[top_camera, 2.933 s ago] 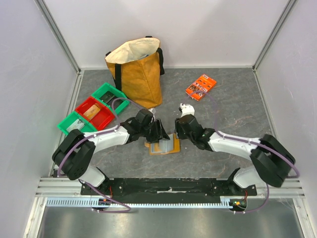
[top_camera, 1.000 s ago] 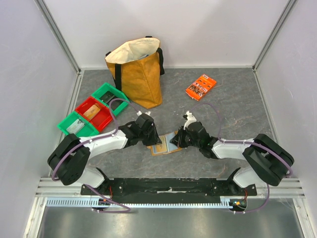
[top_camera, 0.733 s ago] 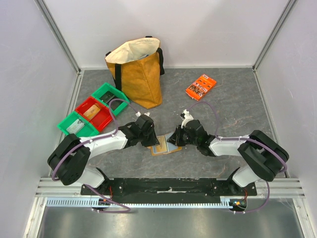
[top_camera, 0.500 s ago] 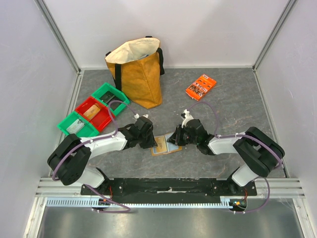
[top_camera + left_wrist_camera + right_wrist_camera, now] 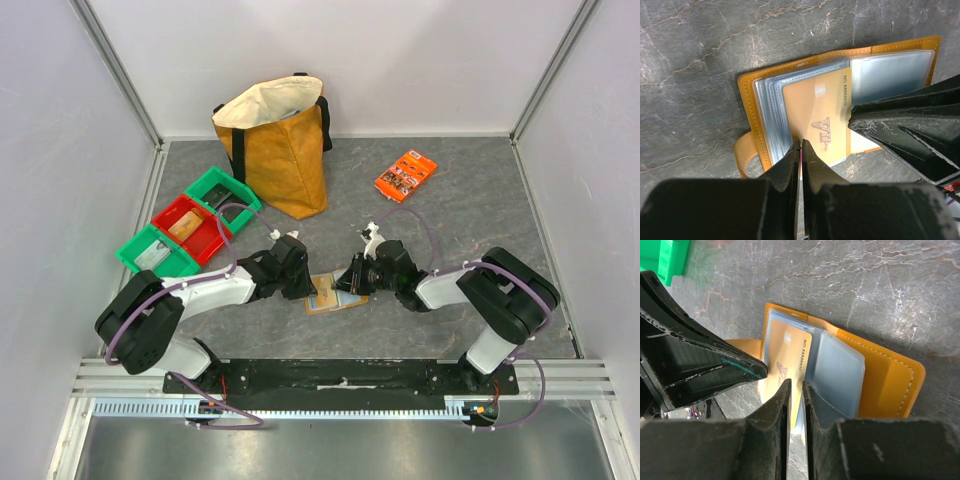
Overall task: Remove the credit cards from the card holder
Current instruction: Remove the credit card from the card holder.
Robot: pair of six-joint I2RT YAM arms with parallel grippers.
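The card holder (image 5: 335, 303) lies open on the counter (image 5: 470, 215), at lower centre of the top view, between both hands. The left hand (image 5: 801, 146) is clenched nearly together at the edge of the gold card (image 5: 815, 117). The right hand (image 5: 796, 386) straddles the clear sleeves (image 5: 837, 372), slightly parted; whether it grips cannot be told.

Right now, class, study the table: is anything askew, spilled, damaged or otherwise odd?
Nothing is spilled or damaged. The card holder lies open with its clear sleeves fanned out and a gold card showing on top. The orange packet lies at a slant, right of centre toward the back.
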